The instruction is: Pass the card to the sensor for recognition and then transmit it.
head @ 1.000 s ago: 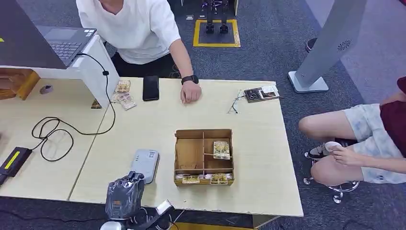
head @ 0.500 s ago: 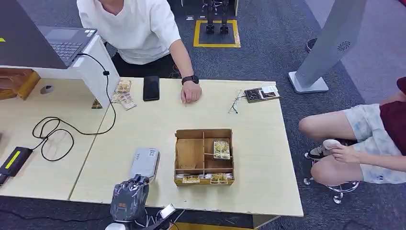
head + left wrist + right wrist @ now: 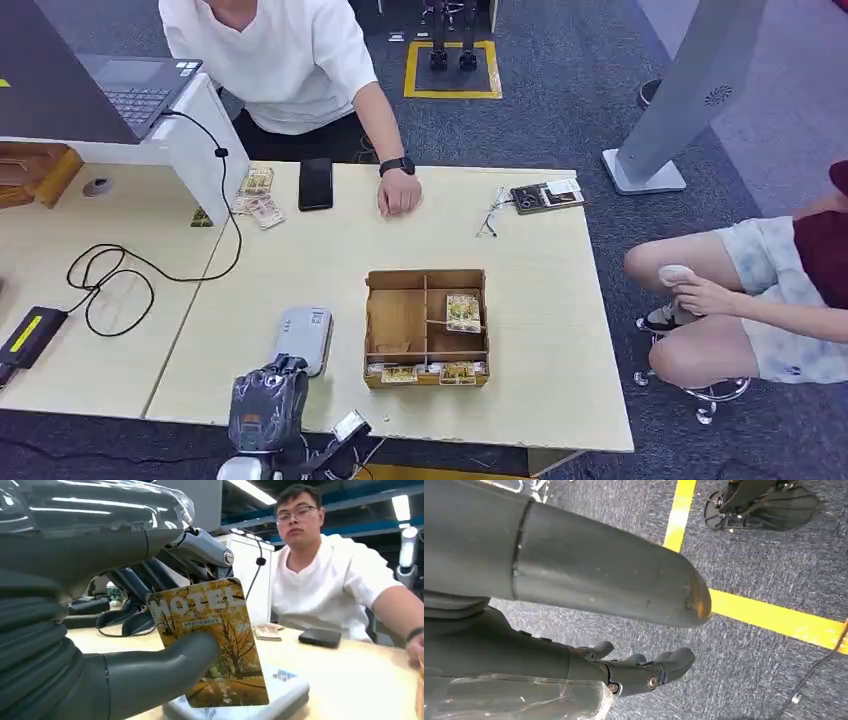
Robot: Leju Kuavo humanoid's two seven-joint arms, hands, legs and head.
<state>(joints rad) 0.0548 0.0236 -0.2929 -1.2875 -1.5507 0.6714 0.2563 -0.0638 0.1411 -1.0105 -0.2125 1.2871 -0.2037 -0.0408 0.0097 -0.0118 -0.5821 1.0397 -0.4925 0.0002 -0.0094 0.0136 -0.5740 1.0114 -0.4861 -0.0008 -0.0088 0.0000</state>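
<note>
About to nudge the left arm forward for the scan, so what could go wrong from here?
1. The left hand pinches the hotel card by its middle between thumb and fingers; a bump against the grey card reader just beneath could twist it loose.
2. The wooden divided box sits close beside the reader, so a sideways drift might knock it.
3. A person's hand rests on the table's far edge, where the handover would likely go.
</note>
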